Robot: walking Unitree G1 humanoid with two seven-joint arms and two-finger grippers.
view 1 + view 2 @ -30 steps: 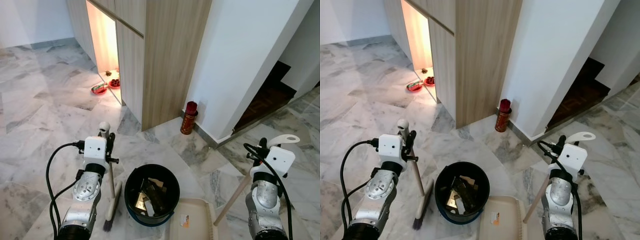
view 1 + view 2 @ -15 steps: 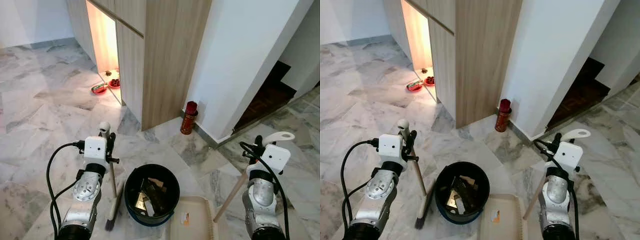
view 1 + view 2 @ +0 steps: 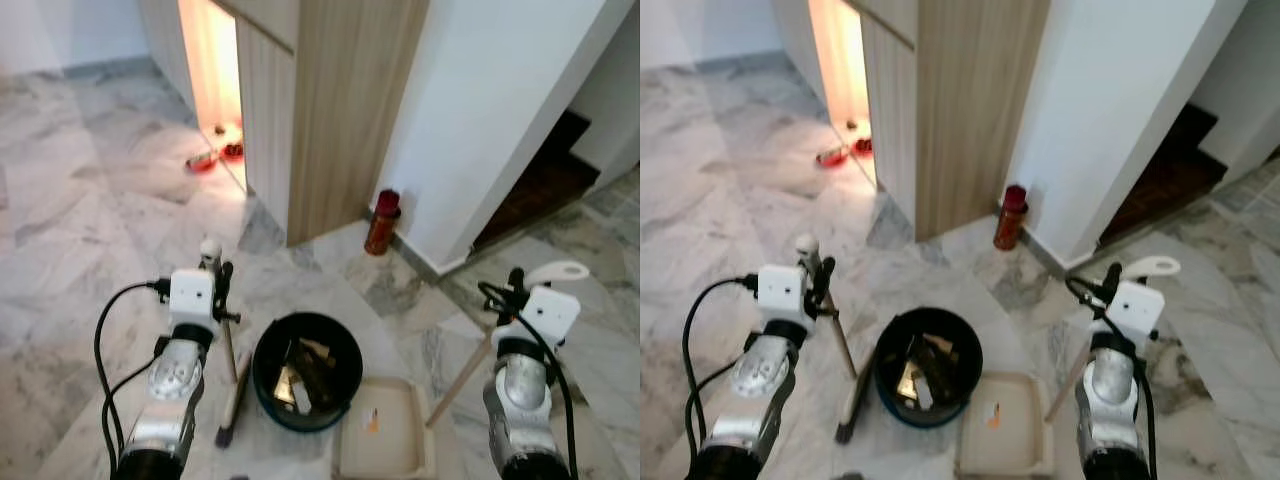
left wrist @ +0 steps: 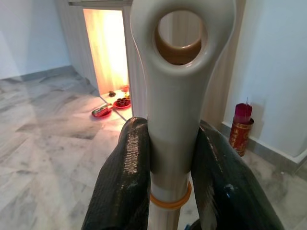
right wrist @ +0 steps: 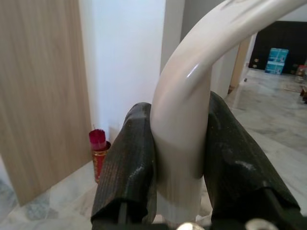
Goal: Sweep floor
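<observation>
At lower left of the head views the left gripper [image 4: 171,158] pinches the broom handle [image 4: 175,96], its black fingers [image 4: 129,167] pressed against both sides just below the white hanging loop. The broom [image 3: 232,385] leans from that grip down to its dark bristles on the marble floor [image 3: 90,230], just beside the left rim of the black bucket [image 3: 306,370], which sits low in the centre and holds dark scraps and bits of paper. At lower right the right gripper [image 5: 178,158] clamps the curved white grip of the dustpan handle [image 5: 184,110], a finger on each side; the wooden pole [image 3: 460,378] slants down to the beige dustpan [image 3: 385,438] lying flat on the floor, touching or nearly touching the bucket's lower right edge.

Compared with half a second ago, the whole scene sits slightly higher and looks slightly blurred, so the camera has moved; more of the dustpan is now visible, including its near edge. Both grips look unchanged.

Above centre stands the wooden cabinet [image 3: 330,100] with a lit orange niche [image 3: 212,70] at upper left, red dishes [image 3: 205,160] on the floor before it. A red canister [image 3: 381,222] stands against the white wall [image 3: 500,110], with a dark stairwell [image 3: 540,180] at right.
</observation>
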